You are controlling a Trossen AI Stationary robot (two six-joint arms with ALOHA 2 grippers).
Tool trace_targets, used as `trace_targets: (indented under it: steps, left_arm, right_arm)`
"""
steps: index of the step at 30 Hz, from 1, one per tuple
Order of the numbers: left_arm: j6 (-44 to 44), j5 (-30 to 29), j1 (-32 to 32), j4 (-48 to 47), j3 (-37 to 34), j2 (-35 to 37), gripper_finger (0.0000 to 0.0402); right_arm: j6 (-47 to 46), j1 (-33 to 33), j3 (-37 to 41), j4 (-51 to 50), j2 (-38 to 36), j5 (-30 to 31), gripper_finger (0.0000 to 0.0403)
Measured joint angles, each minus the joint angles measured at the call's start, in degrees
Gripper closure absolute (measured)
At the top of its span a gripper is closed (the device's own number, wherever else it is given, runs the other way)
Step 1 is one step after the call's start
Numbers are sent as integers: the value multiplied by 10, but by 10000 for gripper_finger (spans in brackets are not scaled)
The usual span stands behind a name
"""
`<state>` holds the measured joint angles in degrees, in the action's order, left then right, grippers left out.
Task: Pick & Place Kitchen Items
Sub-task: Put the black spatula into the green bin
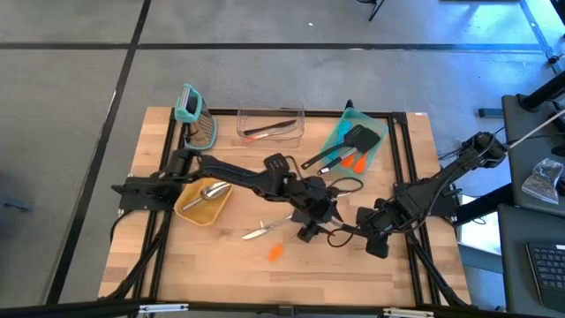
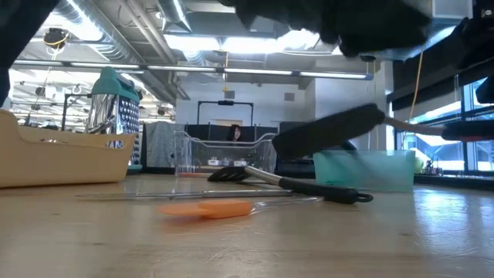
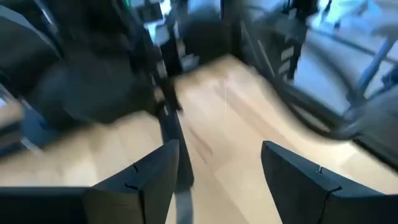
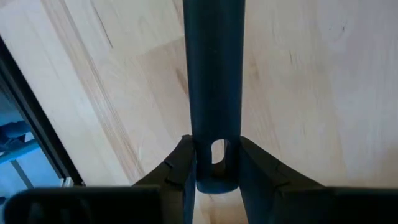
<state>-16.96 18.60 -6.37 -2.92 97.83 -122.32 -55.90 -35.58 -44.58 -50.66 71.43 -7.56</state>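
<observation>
Wooden table (image 1: 177, 256) carries, from my left, a yellow tray (image 1: 212, 210) holding a silver scoop (image 1: 210, 190), then a thin metal piece (image 1: 258, 232) and an orange piece (image 1: 275, 253). My left gripper (image 1: 311, 231) hangs mid-table, jaws apart, holding nothing. My right gripper (image 4: 214, 163) is clamped on a black utensil handle (image 4: 213, 74) at its very end. Risk: so short a hold may let the handle pivot or slip. Cables (image 1: 340, 231) and the left arm crowd the route toward the clear bin (image 1: 269, 124) and teal tray (image 1: 340, 134).

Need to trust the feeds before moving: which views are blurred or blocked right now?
Left wrist view: heavily motion-smeared, only the open left gripper reads. Right wrist view: sharp, right gripper shut on a black handle. Low view: dark arm blocks the top; orange spatula soft.
</observation>
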Motion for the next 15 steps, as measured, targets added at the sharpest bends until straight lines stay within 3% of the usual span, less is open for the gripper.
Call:
trace_targets:
  steps: [6,15]
  left_arm:
    - [-21,-7,3,-120,85,-73,176]
    - [8,18,21,-123,137,-112,176]
  right_arm:
    - [9,-1,0,-2,20,-19,315]
    - [13,-8,-7,3,23,-20,315]
